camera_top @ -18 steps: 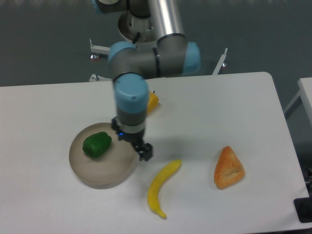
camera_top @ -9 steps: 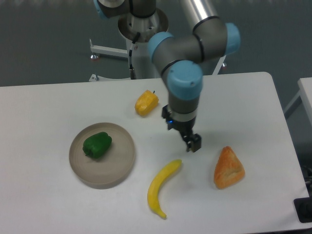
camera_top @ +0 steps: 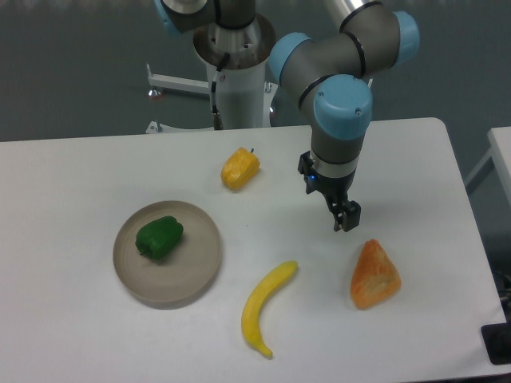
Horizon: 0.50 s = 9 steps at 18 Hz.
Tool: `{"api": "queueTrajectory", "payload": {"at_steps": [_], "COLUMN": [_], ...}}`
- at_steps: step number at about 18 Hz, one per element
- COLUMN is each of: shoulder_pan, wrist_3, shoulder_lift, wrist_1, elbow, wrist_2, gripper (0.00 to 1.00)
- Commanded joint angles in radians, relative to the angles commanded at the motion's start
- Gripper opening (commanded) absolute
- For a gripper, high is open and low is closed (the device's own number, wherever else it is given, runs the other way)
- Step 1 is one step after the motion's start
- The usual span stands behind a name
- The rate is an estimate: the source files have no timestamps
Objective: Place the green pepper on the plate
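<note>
Already your small, glossy, dark-green lumpy bell pepper (camera_top: 159, 237) lies inside the round, shallow beige-grey matte plate (camera_top: 201, 267), toward its left side, and the plate sits on the left half of the white worktop (camera_top: 72, 175), nearer the front edge. Judging by its look, the pepper is light and fairly firm, with a slick skin that could slip under narrow fingers — if you ever need to lift it again, take it across the broad middle of the body, not on a sloping lobe. It shows no visible stem from this angle.

Your black two-finger gripper (camera_top: 346, 219) hangs well apart from the plate, over the right half of the worktop, high up and behind the orange wedge-shaped pastry (camera_top: 374, 275). It carries nothing; the jaws are wide open.
</note>
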Motion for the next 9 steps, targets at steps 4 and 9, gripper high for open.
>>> {"api": "queueTrajectory", "payload": {"at_steps": [4, 9], "shoulder_pan": [0.002, 0.003], "wrist_3": [0.0, 0.0], "shoulder_lift": [0.002, 0.002], "wrist_1": [0.002, 0.002], "elbow": [-0.008, -0.006], "wrist_2": [0.0, 0.0], "gripper": [1.0, 1.0]}}
